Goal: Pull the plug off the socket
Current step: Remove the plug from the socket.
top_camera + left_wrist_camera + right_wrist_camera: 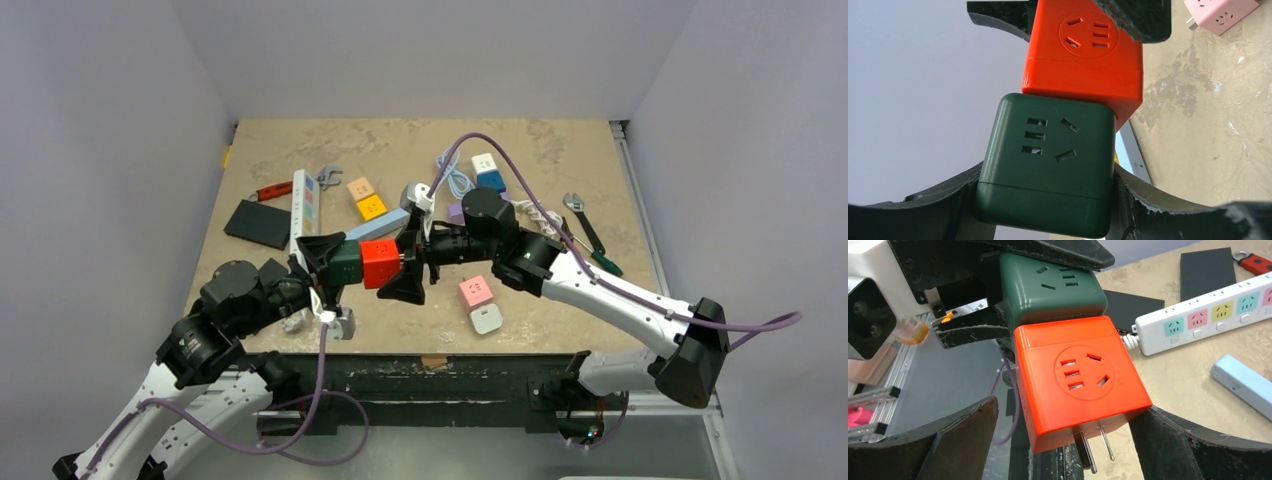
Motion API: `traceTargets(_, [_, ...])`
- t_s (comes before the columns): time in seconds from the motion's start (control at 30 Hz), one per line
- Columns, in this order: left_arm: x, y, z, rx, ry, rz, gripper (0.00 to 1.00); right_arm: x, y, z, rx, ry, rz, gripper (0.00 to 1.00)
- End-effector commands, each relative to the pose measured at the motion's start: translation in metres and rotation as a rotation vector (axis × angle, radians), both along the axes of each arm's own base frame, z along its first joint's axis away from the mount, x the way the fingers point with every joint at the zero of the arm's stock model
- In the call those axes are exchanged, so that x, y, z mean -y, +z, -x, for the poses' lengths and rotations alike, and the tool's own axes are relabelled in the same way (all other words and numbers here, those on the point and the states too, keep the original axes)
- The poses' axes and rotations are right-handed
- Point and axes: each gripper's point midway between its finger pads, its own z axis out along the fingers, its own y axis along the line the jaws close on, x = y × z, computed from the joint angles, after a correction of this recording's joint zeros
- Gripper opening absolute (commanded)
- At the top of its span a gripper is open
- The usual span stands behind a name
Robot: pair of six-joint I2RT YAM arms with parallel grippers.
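Top external view.
Desk: beige, with scattered socket cubes.
Left tool: enters from 8 o'clock and is clamped on both sides of the green cube.
Right tool: enters from 3 o'clock, fingers spread wide astride the orange cube. The right wrist view shows a gap on one side.
Cubes: joined face to face and raised off the desk, just 8 o'clock of its centre, with green at 9 o'clock of orange.
Prongs: two, bare, on the orange cube's face toward the right wrist.
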Motion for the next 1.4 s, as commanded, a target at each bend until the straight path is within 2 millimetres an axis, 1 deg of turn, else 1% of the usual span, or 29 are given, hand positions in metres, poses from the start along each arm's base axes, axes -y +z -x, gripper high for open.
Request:
traceTargets(0.0, [0.006,0.034,0.015,0.112,-0.097,0.010,0.00,0.005,0.006,0.014,0.069,0.108,0.039,0.99])
traceTargets(0.13, [0.005,0.022,0.022,0.138,-0.133,-0.037,0.00,0.017,0.009,0.008,0.185,0.118,0.116,0.99])
traceTargets(0.23, [0.004,0.017,0.027,0.167,-0.156,-0.065,0.00,0.028,0.020,0.003,0.285,0.108,0.148,0.99])
traceTargets(0.3, [0.003,0.013,0.029,0.188,-0.166,-0.080,0.00,0.031,0.028,0.000,0.321,0.100,0.159,0.99])
traceTargets(0.4, [0.005,0.014,0.030,0.247,-0.183,-0.081,0.00,0.028,0.029,0.007,0.293,0.153,0.163,0.99])
traceTargets(0.5, [0.007,0.017,0.032,0.309,-0.204,-0.082,0.00,0.022,0.022,0.011,0.256,0.204,0.173,0.99])
traceTargets(0.63, [0.010,0.016,0.035,0.396,-0.230,-0.100,0.00,0.012,0.024,0.019,0.217,0.269,0.149,0.99])
traceTargets(0.8, [0.012,0.020,0.036,0.468,-0.245,-0.103,0.00,0.005,0.007,0.019,0.188,0.294,0.211,0.99])
traceTargets(1.0, [0.015,0.022,0.033,0.491,-0.245,-0.108,0.00,-0.006,0.006,0.022,0.216,0.300,0.212,0.99])
traceTargets(1.1, [0.016,0.023,0.029,0.494,-0.236,-0.111,0.00,-0.013,0.000,0.028,0.223,0.316,0.227,0.99])
traceTargets(1.2, [0.017,0.026,0.026,0.501,-0.227,-0.108,0.00,-0.021,-0.012,0.032,0.224,0.331,0.251,0.99])
traceTargets(1.3, [0.018,0.029,0.026,0.517,-0.227,-0.108,0.00,-0.028,-0.028,0.030,0.214,0.328,0.280,0.99])
traceTargets(1.37, [0.017,0.029,0.026,0.521,-0.229,-0.110,0.00,-0.031,-0.035,0.026,0.215,0.318,0.293,0.99])
